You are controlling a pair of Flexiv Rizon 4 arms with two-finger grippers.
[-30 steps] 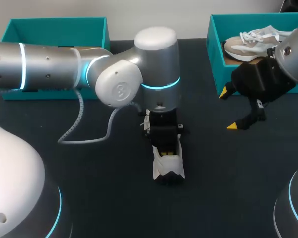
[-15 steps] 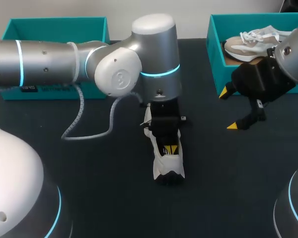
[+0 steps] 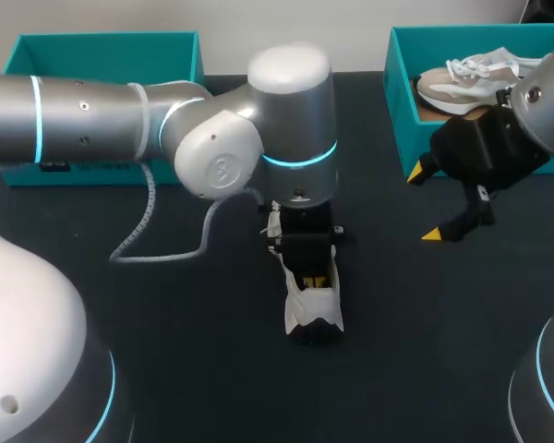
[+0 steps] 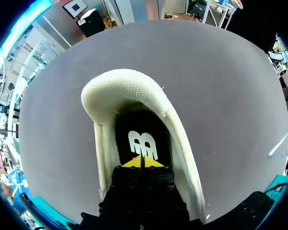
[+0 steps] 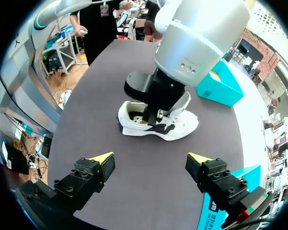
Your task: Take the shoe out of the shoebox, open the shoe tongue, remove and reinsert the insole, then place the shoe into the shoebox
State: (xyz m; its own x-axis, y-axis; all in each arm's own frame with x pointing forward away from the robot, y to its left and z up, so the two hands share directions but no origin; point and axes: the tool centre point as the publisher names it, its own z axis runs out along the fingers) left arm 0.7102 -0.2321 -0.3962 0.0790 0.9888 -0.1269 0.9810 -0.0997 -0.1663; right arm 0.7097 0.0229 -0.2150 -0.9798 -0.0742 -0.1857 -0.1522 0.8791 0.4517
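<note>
Shoe (image 3: 312, 309) upright on the bench (image 3: 185, 323); left fingers (image 4: 133, 163) closed tip to tip inside it, above insole (image 4: 141, 127); right fingers (image 5: 102, 159) wide. Risk: the pinch may miss the insole edge, or drag the shoe up.

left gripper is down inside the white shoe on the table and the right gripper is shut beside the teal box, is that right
Not quite: the right gripper is open, yellow tips far apart, as the right wrist view shows. The left gripper is down inside the white shoe, and the right one is beside the teal box.
</note>
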